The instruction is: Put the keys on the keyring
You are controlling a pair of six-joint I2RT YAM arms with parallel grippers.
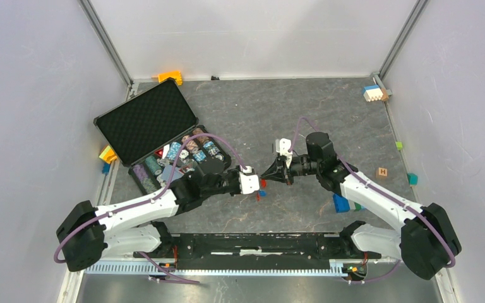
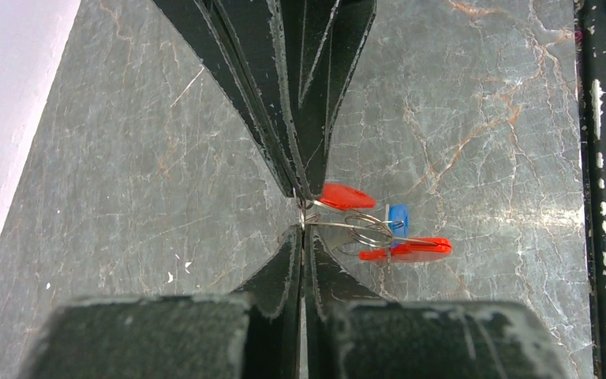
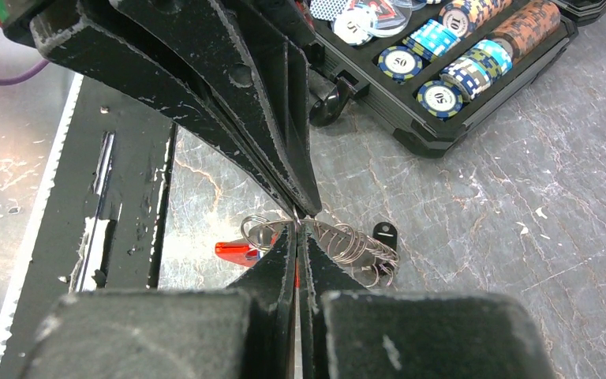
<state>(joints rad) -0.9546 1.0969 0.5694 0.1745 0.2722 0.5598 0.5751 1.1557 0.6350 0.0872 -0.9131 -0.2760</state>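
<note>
Both grippers meet tip to tip well above the table's middle. My left gripper (image 1: 260, 184) (image 2: 304, 229) is shut on a thin wire loop of the keyring (image 2: 367, 229). My right gripper (image 1: 268, 176) (image 3: 297, 225) is shut on the same wire right beside it. In the left wrist view a red-headed key (image 2: 346, 196), a blue-headed key (image 2: 398, 215) and the long red clip (image 2: 410, 250) hang off the wire to the right of the tips. In the right wrist view the keyring's silvery chain of rings (image 3: 355, 241) trails right, with a red piece (image 3: 237, 251) on the left.
An open black case (image 1: 142, 120) of poker chips (image 3: 442, 59) lies at the left, close behind the left arm. Small coloured blocks are scattered: orange (image 1: 170, 77), blue-white (image 1: 372, 93), wooden (image 1: 382, 172), blue (image 1: 341, 203). A black rail (image 1: 252, 243) runs along the near edge.
</note>
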